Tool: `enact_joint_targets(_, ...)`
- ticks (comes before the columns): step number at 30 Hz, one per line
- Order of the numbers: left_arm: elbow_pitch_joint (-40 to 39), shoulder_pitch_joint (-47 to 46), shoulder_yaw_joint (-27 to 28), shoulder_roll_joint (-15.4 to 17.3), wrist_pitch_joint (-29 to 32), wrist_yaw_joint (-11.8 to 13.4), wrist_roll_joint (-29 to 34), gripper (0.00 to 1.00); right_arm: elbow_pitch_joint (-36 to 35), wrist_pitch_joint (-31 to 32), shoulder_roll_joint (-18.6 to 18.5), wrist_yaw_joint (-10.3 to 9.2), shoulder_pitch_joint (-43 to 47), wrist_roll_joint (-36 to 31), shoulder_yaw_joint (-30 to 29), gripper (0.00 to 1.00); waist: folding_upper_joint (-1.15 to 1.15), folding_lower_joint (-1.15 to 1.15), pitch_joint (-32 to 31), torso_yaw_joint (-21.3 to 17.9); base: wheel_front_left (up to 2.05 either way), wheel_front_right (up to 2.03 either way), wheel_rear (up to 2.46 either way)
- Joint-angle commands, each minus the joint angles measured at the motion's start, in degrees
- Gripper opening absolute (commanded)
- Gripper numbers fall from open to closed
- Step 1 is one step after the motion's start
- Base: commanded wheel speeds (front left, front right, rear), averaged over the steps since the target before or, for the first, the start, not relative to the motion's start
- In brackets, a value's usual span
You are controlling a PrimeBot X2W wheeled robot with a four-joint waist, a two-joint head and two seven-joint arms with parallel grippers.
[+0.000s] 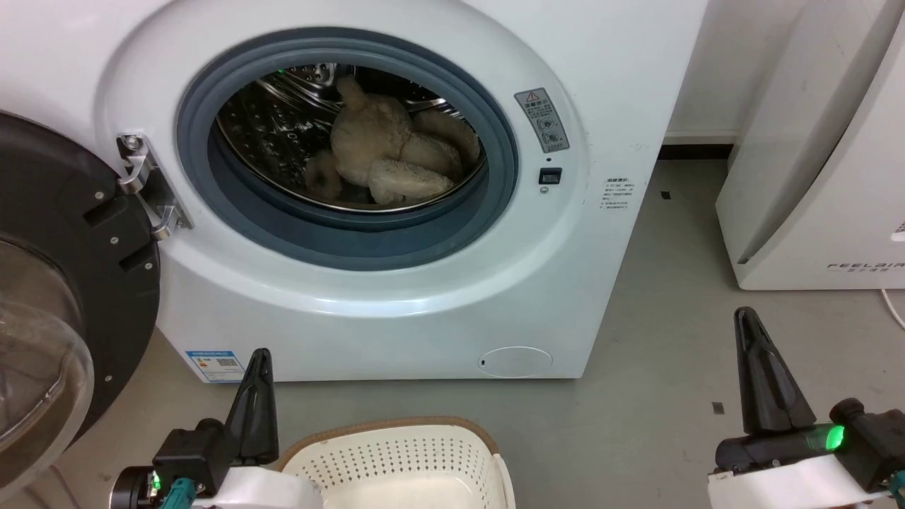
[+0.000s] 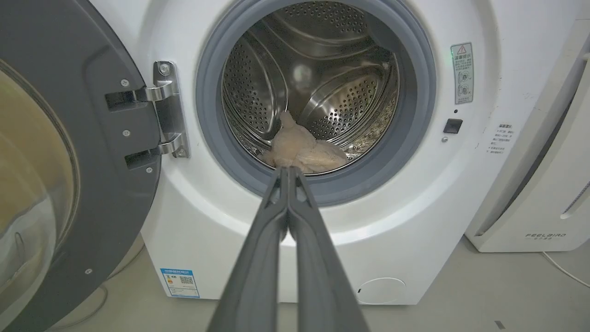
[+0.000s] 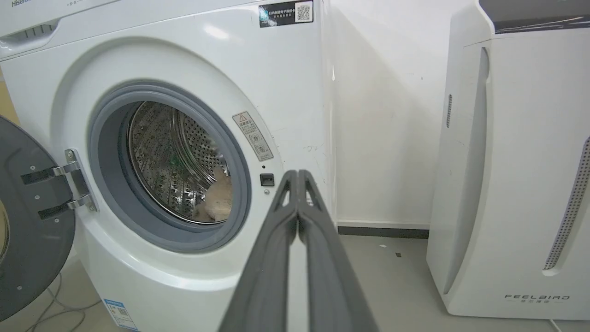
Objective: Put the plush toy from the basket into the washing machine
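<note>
- Head view: the washing machine takes up the picture from 9 to 1 o'clock. Its door is swung open at 9 o'clock on a metal hinge.
- The plush toy lies in the steel drum, behind the grey-blue gasket, at about 12 o'clock. Nothing stands across the opening.
- The basket sits on the floor at 6 o'clock, in front of the machine, with its brown rim and perforated wall showing.
- The left gripper is at 7 o'clock, just beside the basket, and the right gripper is at 4 o'clock. Both have their fingers pressed together and hold nothing.
- A white appliance stands at 2 o'clock, apart from the washer.
- Left wrist view: the fingers are closed tip to tip and point at the lower lip of the gasket. The toy rests at the bottom of the drum, just past the tips and clear of them.
- The open door is at 9 o'clock, a warning sticker at 2 o'clock and the white appliance at 3 o'clock. A cable runs along the floor at 4 o'clock.
- Right wrist view: the fingers are closed and aimed at the washer's right edge. A patch of the toy shows low in the drum at 9 o'clock.
- A bare wall at 12 o'clock separates the washer from the appliance at 3 o'clock.
</note>
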Motion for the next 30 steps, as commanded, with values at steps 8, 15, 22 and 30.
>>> enact_joint_targets(8,-0.3,-0.2,0.3,-0.2,1.1,-0.2,0.9,0.00,0.6,1.1,0.0,-0.01,-0.2,-1.0,0.0,0.00,0.00,0.00,-0.2,0.0,0.00,0.00,0.00)
enact_joint_targets(15,-0.5,-0.3,0.5,-0.3,2.0,-0.3,1.5,0.00,1.0,2.0,0.0,-0.01,-0.3,-1.5,-0.1,0.00,0.00,0.00,-0.3,0.0,0.00,0.00,0.00)
enact_joint_targets(22,-0.7,-0.3,0.6,-0.4,2.8,-0.4,2.0,0.00,1.4,2.8,0.0,-0.01,-0.4,-2.0,-0.1,0.00,0.00,0.00,-0.4,0.0,0.00,0.00,0.00)
enact_joint_targets(30,-0.8,-0.4,0.8,-0.5,3.7,-0.5,2.6,0.00,1.8,3.7,0.0,-0.01,-0.5,-2.5,-0.1,0.00,0.00,0.00,-0.6,0.0,0.00,0.00,0.00)
